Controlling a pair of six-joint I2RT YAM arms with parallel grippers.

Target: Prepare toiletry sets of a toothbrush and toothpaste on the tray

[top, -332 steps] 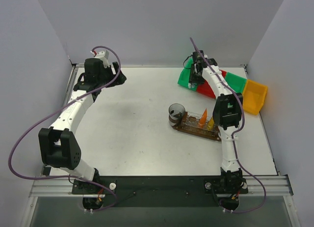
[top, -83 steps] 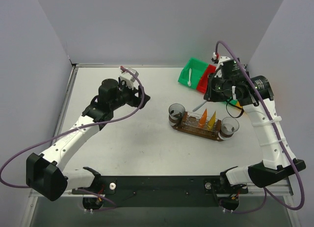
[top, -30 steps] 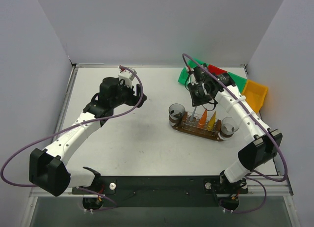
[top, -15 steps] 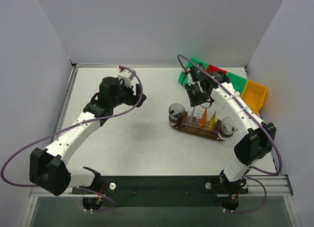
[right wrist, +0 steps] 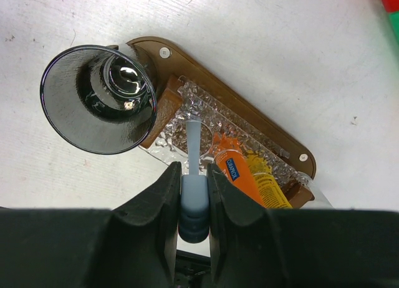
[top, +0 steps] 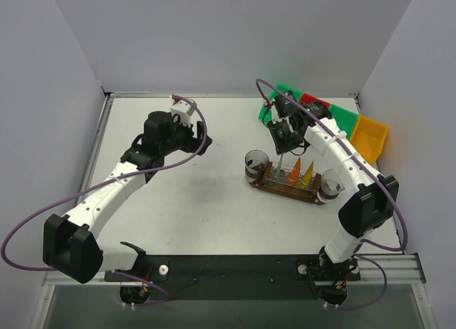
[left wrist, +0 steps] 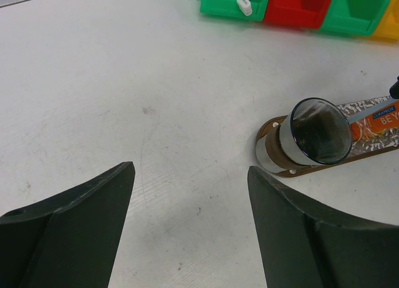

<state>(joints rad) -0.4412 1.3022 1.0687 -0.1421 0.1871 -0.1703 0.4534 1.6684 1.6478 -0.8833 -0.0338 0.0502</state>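
The dark brown wooden tray (top: 285,189) lies right of centre, with an orange toothpaste tube (top: 294,171) and a yellow one (top: 306,175) standing in its middle. A dark glassy cup (top: 256,162) stands at its left end and another cup (top: 330,181) at its right end. My right gripper (right wrist: 194,176) is shut on a pale blue toothbrush (right wrist: 193,141), held upright over the tray (right wrist: 237,104). The brush's lower end points into the tray just left of the orange tube (right wrist: 234,169). My left gripper (left wrist: 190,176) hangs open and empty over bare table, left of the cup (left wrist: 318,132).
A row of plastic bins stands at the back right: green (top: 273,110), red (top: 313,101), green (top: 343,119), yellow (top: 370,138). A white toothbrush (left wrist: 240,1) lies in the leftmost green bin (left wrist: 218,4). The right arm arches over the tray's right side.
The right gripper carried the toothbrush from the bins to above the tray's middle and lowered it a little in the last second. The left arm has moved toward the middle of the table.
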